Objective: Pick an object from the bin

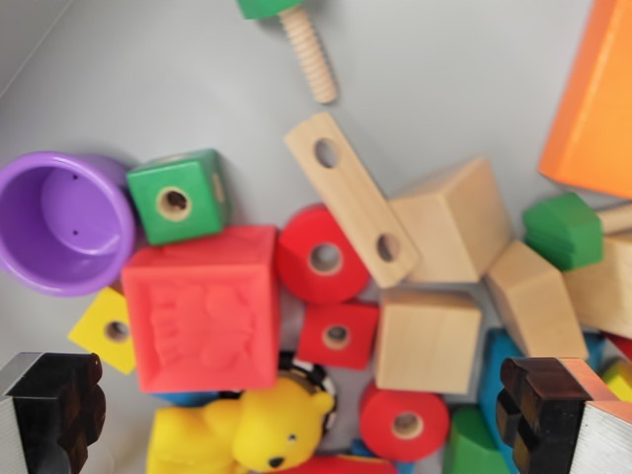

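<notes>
Tool (306, 415) spread wide above a bin (148, 89) of toys.

Its two dark fingertips (59, 405) sit at the wrist view's lower corners, well apart, holding nothing. Between them lie a large red embossed cube (202, 306), a yellow bear (247, 430), a small red square block (338, 334) and a plain wooden cube (427, 339). A purple cup (64, 222) lies on its side beside a green holed cube (178, 196); a wooden two-hole bar (351, 197) leans across a red ring (321, 255).
</notes>
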`<move>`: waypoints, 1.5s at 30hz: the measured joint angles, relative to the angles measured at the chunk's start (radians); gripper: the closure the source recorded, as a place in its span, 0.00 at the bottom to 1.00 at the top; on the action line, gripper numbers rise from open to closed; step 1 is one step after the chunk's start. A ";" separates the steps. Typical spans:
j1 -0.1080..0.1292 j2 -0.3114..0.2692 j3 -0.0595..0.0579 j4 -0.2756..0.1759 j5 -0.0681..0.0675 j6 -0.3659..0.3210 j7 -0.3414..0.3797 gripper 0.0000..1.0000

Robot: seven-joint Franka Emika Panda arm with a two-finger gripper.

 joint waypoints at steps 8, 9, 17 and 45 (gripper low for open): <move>0.030 0.040 0.024 -0.026 -0.010 0.071 -0.031 0.00; 0.034 0.045 0.027 -0.029 -0.013 0.080 -0.034 0.00; 0.069 0.097 0.043 -0.043 -0.039 0.151 -0.052 0.00; 0.145 0.359 -0.056 0.008 -0.116 0.364 -0.002 0.00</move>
